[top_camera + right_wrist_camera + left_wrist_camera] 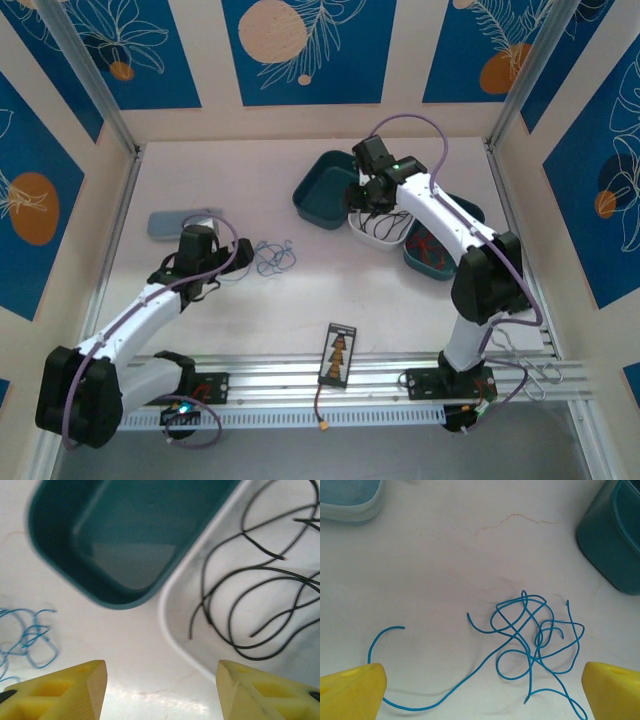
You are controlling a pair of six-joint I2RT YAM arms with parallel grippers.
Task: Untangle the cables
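Worktop [300, 310] is pale, matte, w/ a faint brownish hairline; walls are cream w/ blue leaf-print panels [300, 50], alu posts [90, 80] at the corners. My left jaws stand wide open over a tangle of thin blue wires [530, 645] loose on the worktop, mid-left. My right jaws are apart, empty, above a dark teal plastic tray [135, 540] just beside a white tray [172, 625] of thin black wires [260, 605]; thin red wires [430, 246] lie in another teal tray [413, 263].
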